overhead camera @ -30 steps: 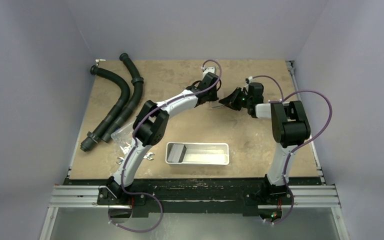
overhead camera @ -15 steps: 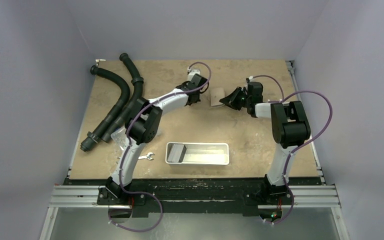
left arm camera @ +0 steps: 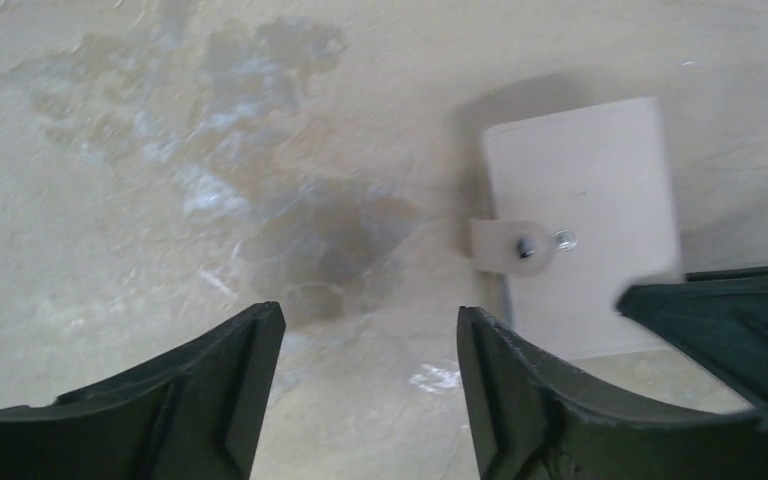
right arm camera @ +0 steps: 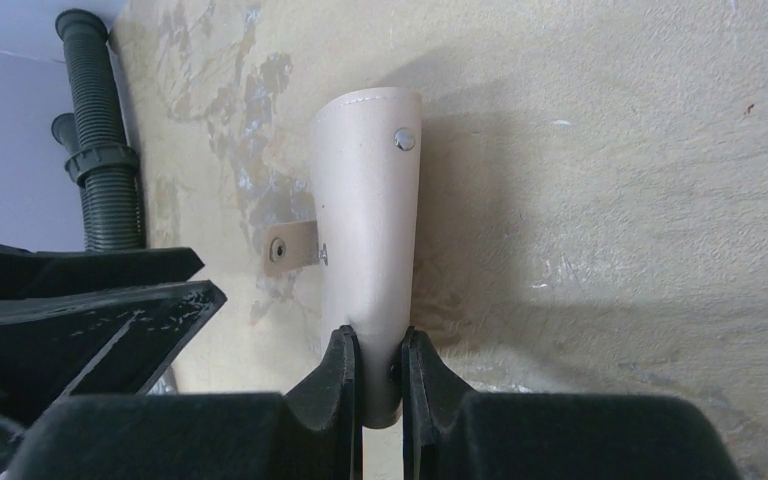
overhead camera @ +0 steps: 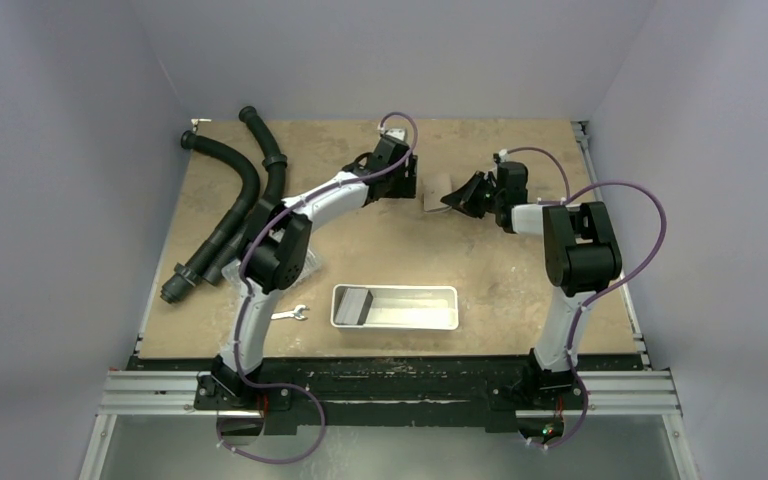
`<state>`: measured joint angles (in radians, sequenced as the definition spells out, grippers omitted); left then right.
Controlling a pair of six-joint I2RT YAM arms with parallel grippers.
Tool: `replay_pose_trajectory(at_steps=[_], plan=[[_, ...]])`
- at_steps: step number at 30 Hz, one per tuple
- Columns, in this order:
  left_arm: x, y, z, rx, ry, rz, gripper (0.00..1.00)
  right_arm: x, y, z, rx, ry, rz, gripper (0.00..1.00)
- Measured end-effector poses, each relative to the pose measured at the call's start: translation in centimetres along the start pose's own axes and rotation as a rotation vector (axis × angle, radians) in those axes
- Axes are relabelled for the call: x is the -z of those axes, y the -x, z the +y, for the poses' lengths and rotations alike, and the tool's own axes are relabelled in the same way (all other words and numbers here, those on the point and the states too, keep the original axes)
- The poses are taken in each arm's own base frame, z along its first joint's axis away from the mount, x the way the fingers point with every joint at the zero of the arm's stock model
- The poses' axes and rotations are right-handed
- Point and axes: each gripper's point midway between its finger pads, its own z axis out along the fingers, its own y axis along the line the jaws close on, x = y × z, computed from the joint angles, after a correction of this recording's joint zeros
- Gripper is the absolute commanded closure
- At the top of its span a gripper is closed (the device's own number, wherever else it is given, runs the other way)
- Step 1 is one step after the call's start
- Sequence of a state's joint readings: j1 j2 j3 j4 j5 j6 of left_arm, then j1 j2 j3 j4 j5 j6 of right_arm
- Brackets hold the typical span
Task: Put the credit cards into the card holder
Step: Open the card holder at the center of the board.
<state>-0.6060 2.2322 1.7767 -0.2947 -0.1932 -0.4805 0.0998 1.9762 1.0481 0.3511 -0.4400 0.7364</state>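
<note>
While right hand [right arm camera: 380, 340] pinches closed card holder [right arm camera: 365, 200], its inside hidden, left hand [left arm camera: 368, 315] spread apart.

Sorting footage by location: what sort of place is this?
Probably a robotics lab test cell: two arms bolted to a metal rail, a scuffed table boxed in by plain panels, props like hoses and a wrench.

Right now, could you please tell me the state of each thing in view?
holder: folded shut, strap unsnapped, one edge pinched by right hand.
right hand: shut on holder.
left hand: open, empty, beside holder.
card: in left end of tray, not in holder.
tray: upright, holding card.
wrench: lying flat, untouched.
</note>
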Motion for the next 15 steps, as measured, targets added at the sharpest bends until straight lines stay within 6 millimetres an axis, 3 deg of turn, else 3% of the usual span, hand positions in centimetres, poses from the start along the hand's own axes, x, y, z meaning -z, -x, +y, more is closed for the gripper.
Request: replay_pose_trajectory(at_steps=[5,9,13,15], plan=[[-0.6,2.2,-3.6,-0.013,-0.053,-0.055,0.24,0.0,0.0,0.1,0.015,0.005,0.002,1.0],[-0.9,2.0,-6.0,-0.039,-0.064,-0.073,0.25,0.0,0.0,0.1,0.021,0.008,0.003,1.0],[-1.7,0.5,-7.1,-0.08,-0.046,-0.055,0.42,0.0,0.1,0.2,0.025,0.009,0.003,1.0],[-2.3,-0.2,-7.1,-0.094,-0.023,-0.043,0.46,0.0,0.0,0.2,0.025,0.011,0.005,1.0]])
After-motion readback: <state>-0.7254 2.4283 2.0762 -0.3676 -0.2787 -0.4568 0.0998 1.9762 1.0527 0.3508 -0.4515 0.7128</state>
